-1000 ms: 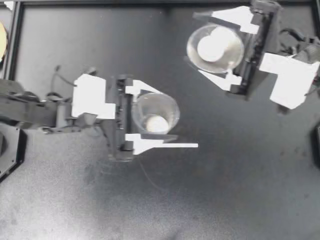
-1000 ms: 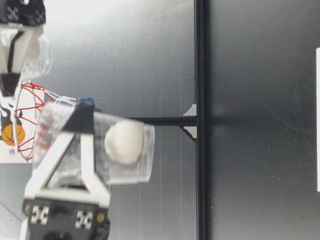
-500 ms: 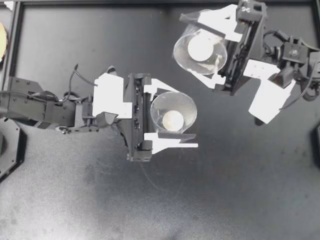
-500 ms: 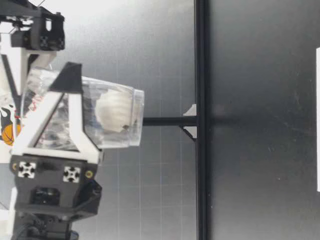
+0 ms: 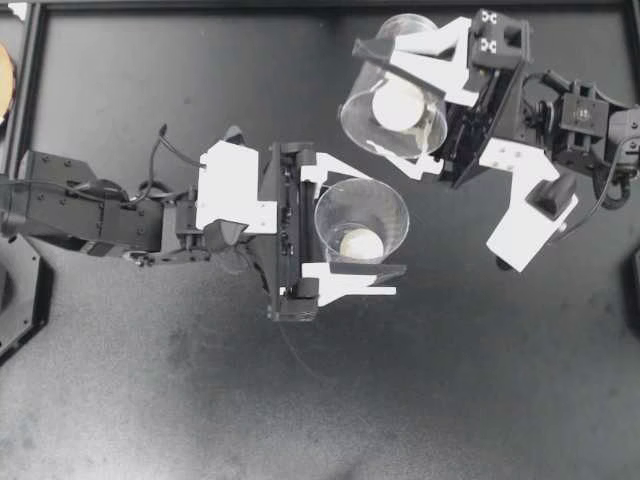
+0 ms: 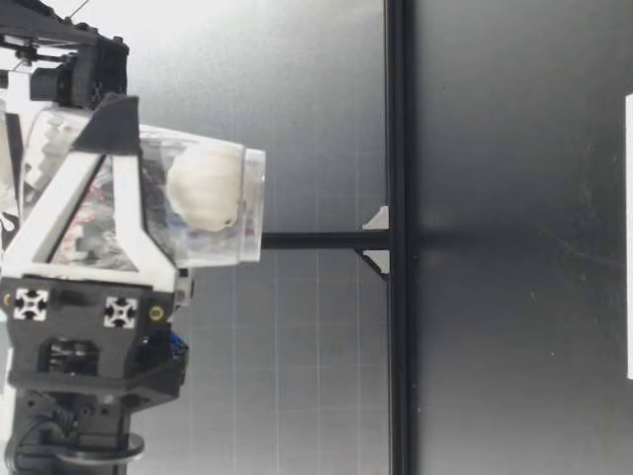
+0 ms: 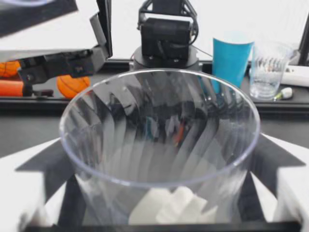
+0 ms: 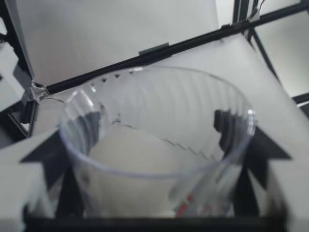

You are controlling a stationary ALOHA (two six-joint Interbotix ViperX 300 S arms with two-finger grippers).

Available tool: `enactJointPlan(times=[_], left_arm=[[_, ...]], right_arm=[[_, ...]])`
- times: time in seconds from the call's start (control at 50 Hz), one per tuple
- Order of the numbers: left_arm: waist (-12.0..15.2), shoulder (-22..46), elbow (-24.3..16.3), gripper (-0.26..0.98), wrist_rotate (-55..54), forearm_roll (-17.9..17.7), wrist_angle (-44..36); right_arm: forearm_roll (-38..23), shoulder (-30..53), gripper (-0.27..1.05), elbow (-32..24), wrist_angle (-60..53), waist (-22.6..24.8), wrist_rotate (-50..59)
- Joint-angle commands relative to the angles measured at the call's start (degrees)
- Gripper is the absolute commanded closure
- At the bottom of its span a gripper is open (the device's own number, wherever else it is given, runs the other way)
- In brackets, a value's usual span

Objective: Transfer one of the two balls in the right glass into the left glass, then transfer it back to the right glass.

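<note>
My left gripper (image 5: 352, 228) is clamped on the left glass (image 5: 326, 212), which it holds upright, close to the table (image 5: 450, 380), with a ball (image 5: 361, 244) at its bottom. My right gripper (image 5: 400, 105) grasps the right glass (image 5: 350, 112), tilted toward the left glass, rims close together from above. A second ball (image 5: 398, 102) lies inside.

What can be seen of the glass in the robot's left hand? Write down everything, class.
The left glass is a clear, plastic-looking tumbler with slanted ribs in its wall, wider at rim than base. My left hand is shut on it from two sides, holding it roughly upright above the table. One white ball lies at its bottom. The other glass is close beside its rim.
</note>
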Motion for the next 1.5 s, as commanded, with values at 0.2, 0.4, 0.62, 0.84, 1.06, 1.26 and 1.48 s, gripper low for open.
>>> enactJointPlan(times=[0.2, 0.4, 0.62, 0.84, 1.06, 1.26, 1.48], left_arm=[[0.1, -0.2, -1.9, -0.01, -0.6, -0.4, -0.6], [0.1, 0.4, -2.3, -0.01, -0.8, -1.6, -0.6], [0.1, 0.6, -2.2, -0.01, -0.8, -2.0, -0.5], [0.1, 0.7, -2.3, -0.01, -0.8, -2.1, -0.4], [0.1, 0.8, -2.3, -0.01, -0.8, -2.1, -0.3], [0.1, 0.9, -2.3, -0.01, -0.8, -2.1, -0.3], [0.0, 0.9, -2.2, -0.01, -0.8, -2.1, -0.3]], right_arm=[[0.0, -0.4, 0.05, -1.6, -1.2, 0.7, -3.0], [0.0, -0.4, 0.05, -1.6, -1.3, 0.8, -6.4], [0.0, -0.1, 0.05, -1.5, -2.1, 0.7, -9.5], [0.0, 0.2, 0.05, -1.5, -2.3, 0.8, -10.4], [0.0, 0.8, 0.05, -1.4, -2.4, 0.8, -12.5], [0.1, 1.0, 0.05, -1.5, -3.1, 0.8, -13.4], [1.1, 0.8, 0.05, -1.4, -3.3, 0.8, -12.4]])
